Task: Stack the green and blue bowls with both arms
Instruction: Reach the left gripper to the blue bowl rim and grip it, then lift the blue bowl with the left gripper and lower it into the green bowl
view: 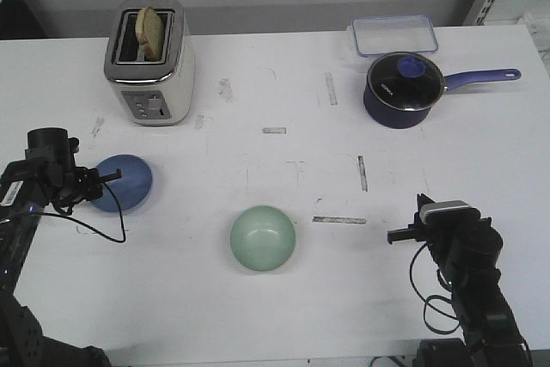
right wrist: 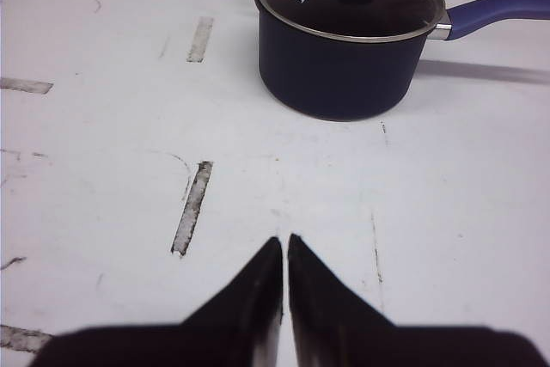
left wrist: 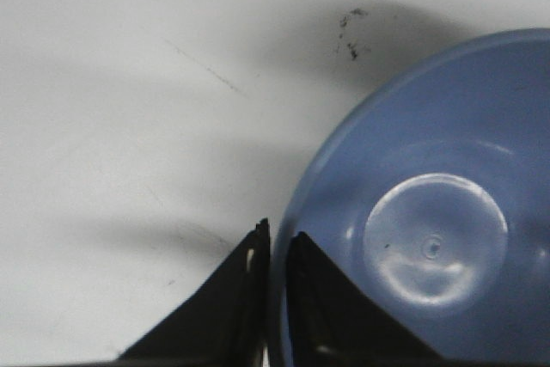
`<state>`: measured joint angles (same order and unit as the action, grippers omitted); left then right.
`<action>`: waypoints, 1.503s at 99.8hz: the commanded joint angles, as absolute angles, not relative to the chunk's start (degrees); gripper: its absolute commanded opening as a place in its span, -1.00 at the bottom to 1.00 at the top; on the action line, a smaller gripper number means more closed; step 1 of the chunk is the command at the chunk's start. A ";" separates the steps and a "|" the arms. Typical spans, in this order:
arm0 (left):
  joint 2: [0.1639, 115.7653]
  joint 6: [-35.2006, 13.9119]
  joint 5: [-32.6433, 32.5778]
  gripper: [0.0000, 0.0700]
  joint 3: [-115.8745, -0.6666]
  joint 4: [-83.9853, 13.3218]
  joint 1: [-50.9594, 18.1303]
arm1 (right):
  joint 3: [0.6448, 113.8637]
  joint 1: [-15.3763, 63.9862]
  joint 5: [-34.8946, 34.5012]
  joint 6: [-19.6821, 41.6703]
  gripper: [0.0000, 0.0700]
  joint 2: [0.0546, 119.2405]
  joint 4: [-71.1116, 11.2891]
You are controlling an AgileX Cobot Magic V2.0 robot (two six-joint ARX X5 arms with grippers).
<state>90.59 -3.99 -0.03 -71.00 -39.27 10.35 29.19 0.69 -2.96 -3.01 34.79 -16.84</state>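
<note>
Blue bowl: upright on the white table, at the left of the front view, below and slightly left of the toaster. In the left wrist view it fills the lower right of the frame, its pale round base visible inside.

Green bowl: upright, lower centre of the front view, standing alone; well apart from the blue bowl and from both arms.

Left gripper: at the left edge of the front view, reaching rightward onto the near-left rim of the blue bowl. The wrist view shows the two black fingers drawn narrow with the bowl's rim passing between them, one finger inside the bowl, one outside; it is clamped on the rim.

Right gripper: lower right of the front view, pointing toward the back, with nothing near its tips. In its wrist view the fingers are pressed together, holding nothing, over bare table.

Saucepan: dark navy, glass lid on, long handle pointing to the right edge; upper right of the front view.

Container: clear, rectangular, just behind the saucepan.

Toaster: silver and cream, upper left, one slice of bread standing in a slot.

Table marks: short grey tape strips scattered across the middle.
</note>
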 commanded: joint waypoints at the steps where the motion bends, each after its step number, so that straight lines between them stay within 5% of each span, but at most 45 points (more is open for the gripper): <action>1: 90.15 -4.21 0.05 -1.00 -73.93 -39.77 10.48 | 29.58 0.73 -2.94 -3.03 -1.00 35.05 -16.12; 43: 79.48 -9.17 11.81 -1.00 -83.72 -44.53 5.23 | 29.58 0.73 -2.96 -3.03 -1.00 35.05 -16.32; 85: 77.89 -9.82 12.03 -1.00 -83.72 -50.13 -21.32 | 29.58 0.75 -2.96 -2.98 -1.00 35.05 -16.32; 108: 83.33 -3.95 11.99 -1.00 -83.70 -50.63 -32.93 | 29.58 0.73 -2.96 -3.01 -1.00 35.05 -16.34; 150: 93.84 -1.98 11.86 -1.00 -83.72 -48.95 -36.14 | 29.58 0.73 -2.96 -3.03 -1.00 35.03 -16.32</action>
